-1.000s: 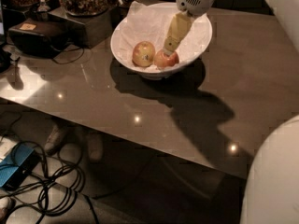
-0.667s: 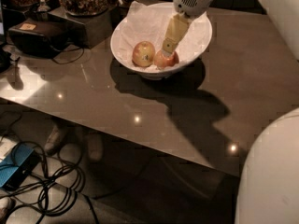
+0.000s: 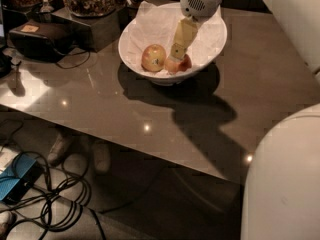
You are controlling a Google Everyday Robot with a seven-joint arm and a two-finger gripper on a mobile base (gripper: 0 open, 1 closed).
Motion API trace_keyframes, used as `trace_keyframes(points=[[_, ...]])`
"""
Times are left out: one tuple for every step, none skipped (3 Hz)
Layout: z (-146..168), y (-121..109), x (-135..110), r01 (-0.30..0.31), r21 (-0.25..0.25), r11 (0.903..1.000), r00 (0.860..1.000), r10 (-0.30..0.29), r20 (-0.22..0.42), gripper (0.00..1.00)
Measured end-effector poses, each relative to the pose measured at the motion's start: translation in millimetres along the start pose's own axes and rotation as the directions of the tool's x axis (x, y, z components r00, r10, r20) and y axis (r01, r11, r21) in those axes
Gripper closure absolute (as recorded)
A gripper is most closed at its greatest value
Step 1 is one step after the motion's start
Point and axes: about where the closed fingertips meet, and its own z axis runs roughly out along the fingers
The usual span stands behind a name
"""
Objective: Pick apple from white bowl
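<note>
Gripper [image 3: 175, 58] hangs inside the white bowl [image 3: 123, 45], tip against the apple [image 3: 185, 63], apparently lining up a grasp; spread or closed, can't tell.

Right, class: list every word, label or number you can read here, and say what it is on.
None readable.
The tan sticker on the black device: too blurred.
The dark mark on the gripper, down at the apple in the white bowl: too small.
</note>
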Motion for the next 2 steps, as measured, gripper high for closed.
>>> trace_keyframes(points=[[6.0, -7.6, 0.8, -0.002, 0.014, 0.9999, 1.000, 0.002, -0.019, 0.23], [10.3, -13.9, 2.2, -0.001, 0.025, 0.9997, 1.000, 0.001, -0.030, 0.22]])
